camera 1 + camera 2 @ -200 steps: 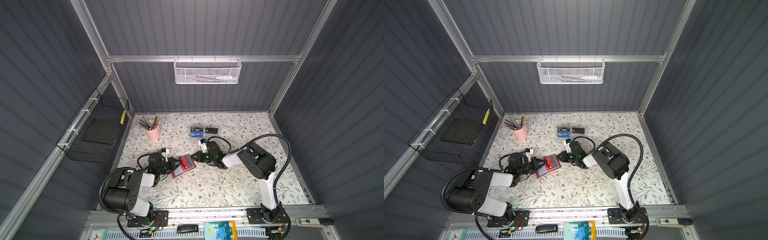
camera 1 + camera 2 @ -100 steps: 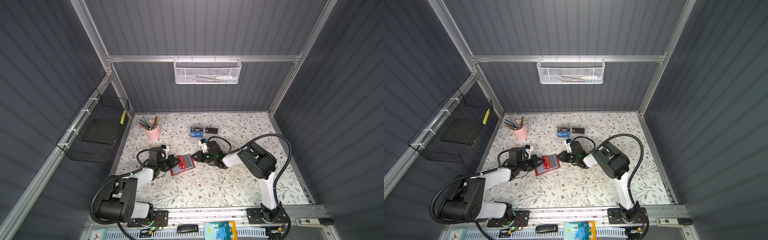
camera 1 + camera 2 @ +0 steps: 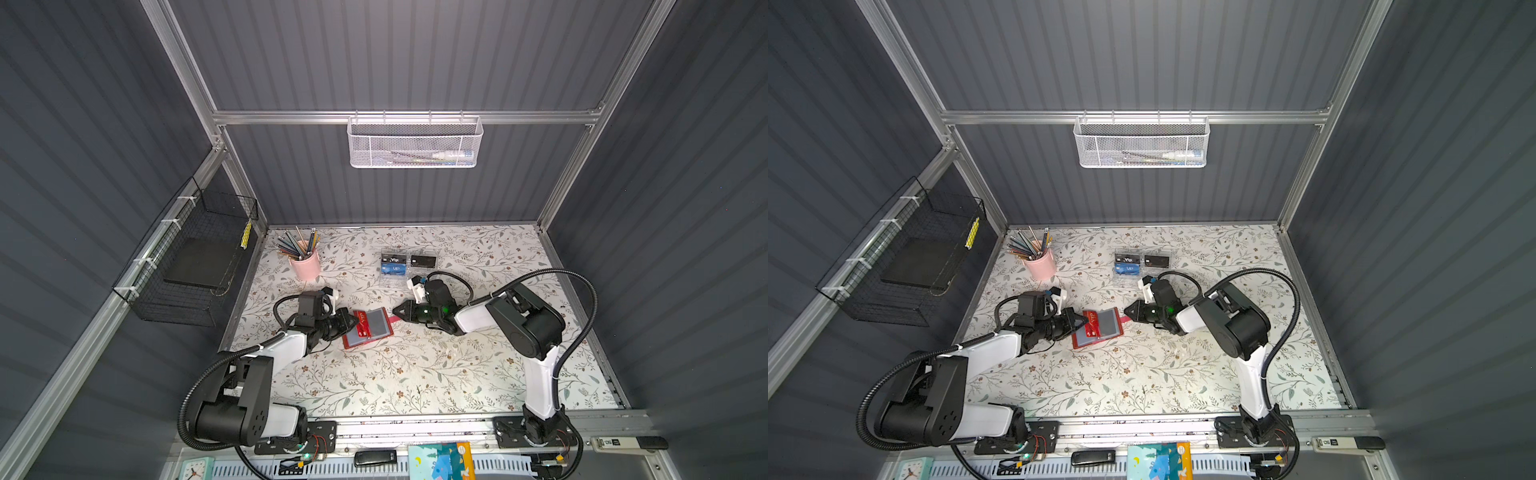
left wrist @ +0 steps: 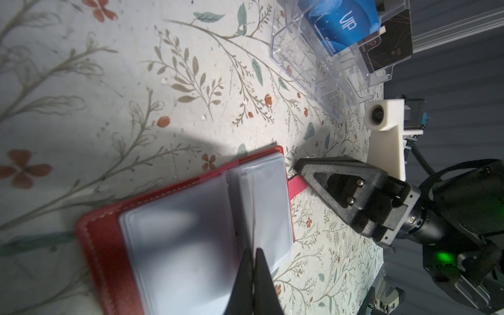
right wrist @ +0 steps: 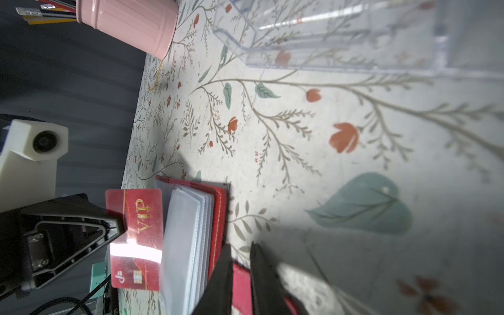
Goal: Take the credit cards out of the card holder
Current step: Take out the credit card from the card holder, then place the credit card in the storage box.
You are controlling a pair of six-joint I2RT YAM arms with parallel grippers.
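Two claws face each other across the card holder [image 4: 101,245], which lies open on the floral table [image 3: 415,374] with its grey sleeve pages [image 4: 191,245] up. One red credit card [image 5: 135,237] sits on the holder's side toward the left gripper [image 3: 1084,320], whose jaws are pinched tight on the card's outer long edge. The card's long axis runs along the holder's spine, and it is tilted up off the pages. Its inner edge meets them, and I cannot tell whether it is clear of its sleeve.

On the holder's opposite side, the right gripper [image 3: 395,311] has its jaws closed narrowly on the strap tab [image 4: 296,185], seemingly anchoring the holder. The left arm is therefore the nearer one to the card. My reading is that the pull should go straight away from the holder, across the spine.

Both forearms reach low, nearly level over the table, with wrists rolled sideways. Beyond the holder, near the right gripper, a clear box [image 4: 300,68] has blue and black cards [image 4: 343,24] in it.
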